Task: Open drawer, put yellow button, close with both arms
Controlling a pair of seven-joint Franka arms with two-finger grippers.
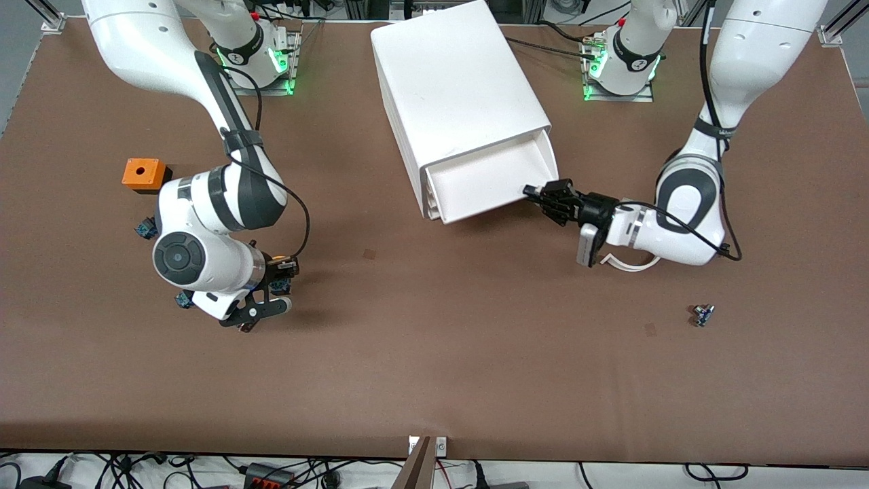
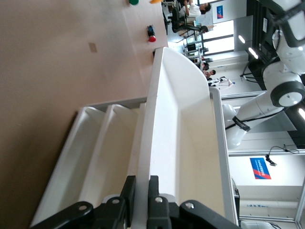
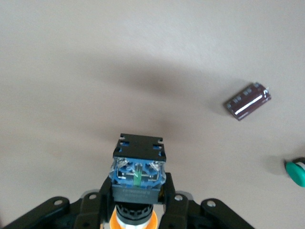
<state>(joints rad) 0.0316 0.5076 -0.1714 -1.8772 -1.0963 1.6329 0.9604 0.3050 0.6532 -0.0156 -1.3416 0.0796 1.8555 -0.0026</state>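
The top drawer [image 1: 490,182] of the white cabinet [image 1: 455,81] is pulled partly out and looks empty. My left gripper [image 1: 533,193] is shut on the drawer's front wall at the corner toward the left arm's end. In the left wrist view the fingers [image 2: 127,193] pinch that wall's rim [image 2: 150,143] from both sides. My right gripper [image 1: 280,275] is over the table toward the right arm's end. It is shut on the yellow button [image 3: 138,167]: black and blue body between the fingers, orange-yellow cap [image 3: 114,223] toward the palm.
An orange box [image 1: 144,174] sits near the right arm. Small blue parts [image 1: 144,228] lie beside that arm. A dark capacitor [image 3: 248,101] and a green cap [image 3: 297,172] lie on the table. A red button [image 2: 151,34] shows farther off. A small part [image 1: 703,315] lies near the left arm.
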